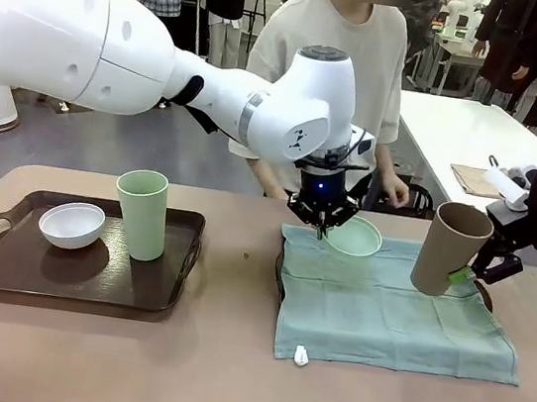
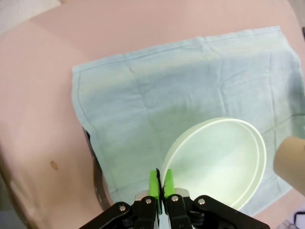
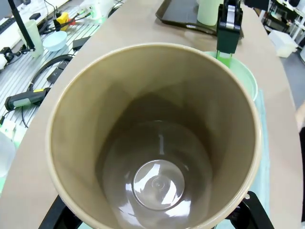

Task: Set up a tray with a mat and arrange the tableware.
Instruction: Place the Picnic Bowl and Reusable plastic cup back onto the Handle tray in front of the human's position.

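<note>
Two bowls, two tumblers, one mat [image 1: 384, 317].
Above mat: left gripper [image 1: 320, 230] clamped mint-green bowl [image 1: 355, 239], right gripper [image 1: 468, 274] clamped tan tumbler [image 1: 450, 249]; remainder stood left.

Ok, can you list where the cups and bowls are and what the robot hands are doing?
left gripper: shut on the rim of the mint-green bowl, tilted over the mat
right gripper: holding the tan-brown tumbler, tilted, over the mat's right side
tray: at the left of the table, holding the white bowl and the pale-green tumbler, upright
mat: spread flat on the table's right half
</note>
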You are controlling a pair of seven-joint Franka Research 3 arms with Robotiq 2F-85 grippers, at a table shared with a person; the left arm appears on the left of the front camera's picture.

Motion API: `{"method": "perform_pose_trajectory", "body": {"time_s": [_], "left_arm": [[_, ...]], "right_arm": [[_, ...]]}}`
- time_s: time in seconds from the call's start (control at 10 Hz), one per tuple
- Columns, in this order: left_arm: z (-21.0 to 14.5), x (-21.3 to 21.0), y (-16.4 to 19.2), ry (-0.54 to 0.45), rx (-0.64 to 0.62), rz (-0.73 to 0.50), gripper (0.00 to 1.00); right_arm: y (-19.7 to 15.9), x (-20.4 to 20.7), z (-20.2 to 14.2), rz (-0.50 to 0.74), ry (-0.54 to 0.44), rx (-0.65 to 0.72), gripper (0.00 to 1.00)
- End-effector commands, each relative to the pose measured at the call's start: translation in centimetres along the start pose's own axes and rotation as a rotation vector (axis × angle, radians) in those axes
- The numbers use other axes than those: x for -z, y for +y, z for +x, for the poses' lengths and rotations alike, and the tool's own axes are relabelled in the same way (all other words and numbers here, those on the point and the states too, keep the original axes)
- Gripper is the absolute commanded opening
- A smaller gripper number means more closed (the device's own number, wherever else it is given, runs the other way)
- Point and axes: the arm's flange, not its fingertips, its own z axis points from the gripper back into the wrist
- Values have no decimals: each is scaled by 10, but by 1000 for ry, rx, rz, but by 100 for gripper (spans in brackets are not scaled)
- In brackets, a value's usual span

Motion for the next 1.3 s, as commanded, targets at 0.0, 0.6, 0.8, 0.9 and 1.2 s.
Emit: {"method": "perform_pose_trajectory", "body": {"time_s": [0.0, 0.6, 0.8, 0.9, 1.2], "left_arm": [[3, 16, 6, 11, 40, -30, 4], [2, 45, 9, 83, 43, -8, 4], [1, 45, 8, 76, 50, -1, 4], [0, 46, 8, 84, 42, 13, 45], [-1, 39, 9, 77, 31, 56, 100]], "right_arm": [[-9, 13, -12, -11, -6, 4, 82], [-23, 36, -33, -2, 5, 19, 82], [-24, 39, -38, 6, 5, 20, 89], [-23, 39, -38, 10, 3, 20, 100], [-20, 31, -35, -2, 38, 58, 100]]}}
